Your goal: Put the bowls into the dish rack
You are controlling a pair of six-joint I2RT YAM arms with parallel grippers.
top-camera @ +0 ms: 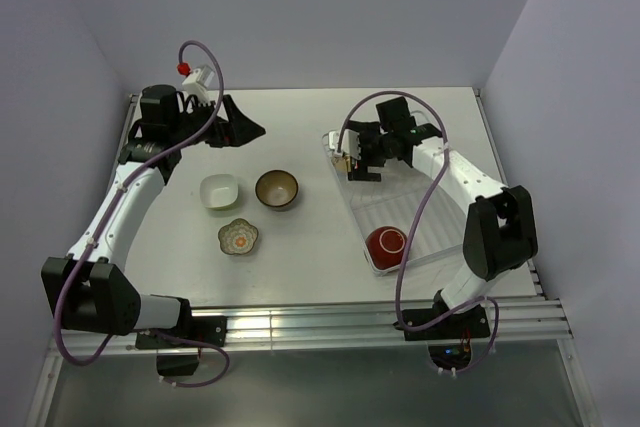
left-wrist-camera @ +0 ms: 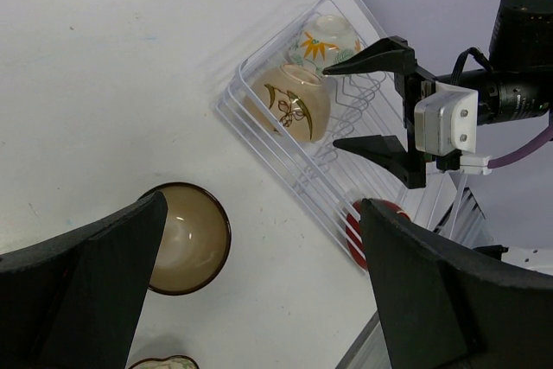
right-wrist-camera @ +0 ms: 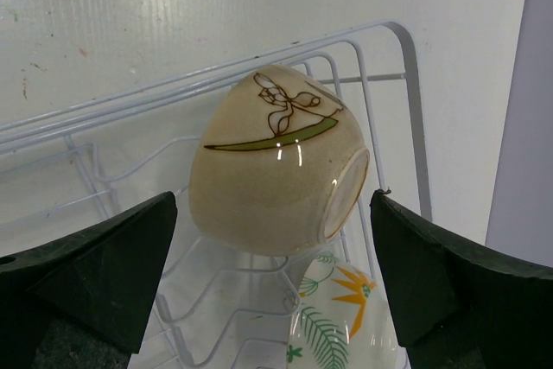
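Bowls: glazed ceramic, stiff, slick, chip-prone, likely light. Best hold judged across rim, one finger inside, one outside.
- In dish rack [top-camera: 432,209]: beige leaf-motif bowl [right-wrist-camera: 276,183] on its side at far end; cream orange-flower bowl [right-wrist-camera: 337,321] just beside it; red bowl [top-camera: 385,243] at near end.
- On counter [top-camera: 300,277], left of rack: dark brown bowl [top-camera: 277,189] nearest, then white squarish bowl [top-camera: 219,190] and flower-shaped bowl [top-camera: 239,237].

Right pincer [top-camera: 358,162]: jaws wide, straddling beige bowl, no contact seen, empty.
Left pincer [top-camera: 240,125]: wide, empty, well left of rack.

Robot lab cell — bare white bench [top-camera: 300,277] boxed in by plain lavender walls [top-camera: 300,7], left arm [top-camera: 125,202] and right arm [top-camera: 465,182] bolted to an aluminium rail [top-camera: 330,332], cables trailing.
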